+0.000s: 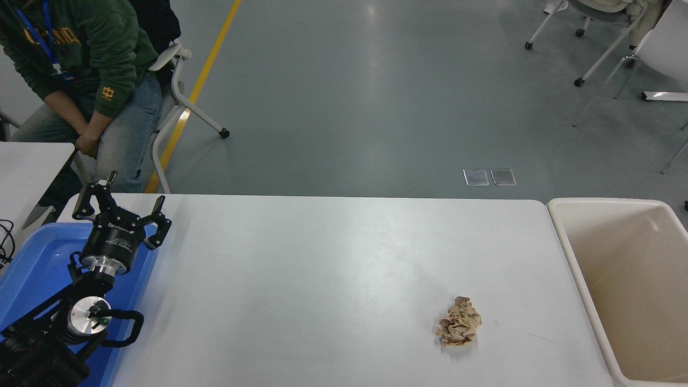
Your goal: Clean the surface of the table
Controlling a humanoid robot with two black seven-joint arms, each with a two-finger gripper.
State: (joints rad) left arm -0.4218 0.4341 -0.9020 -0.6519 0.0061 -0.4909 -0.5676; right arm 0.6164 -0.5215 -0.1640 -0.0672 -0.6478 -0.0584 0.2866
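Head view looks down over the white bench (322, 269), which fills the lower middle of the picture from its rounded far corners to the bottom edge. On its right part, nearer the front than the back, lies a crumpled brown paper ball (458, 321), alone and well apart from everything else.

At the lower left the left arm (59, 328) rises from the bottom corner over a blue tray (32, 258) that sits at the left end of the bench. Its tool, the left tool (121, 207), hangs above the tray's far right corner with its black fingers (160, 215) spread wide and gripping nothing. No right arm or right tool shows.

Just beside the right end of the bench stands a beige bin (634, 285); its inside looks bare as far as the picture reaches.

At the left edge a corner of a second white tabletop (27, 172) shows. Beyond it a person (80, 70) in a green hooded top and jeans sits on a white chair (177, 102), hands together between the knees. A yellow line (199, 86) crosses the grey floor, and more chairs stand at the top right.
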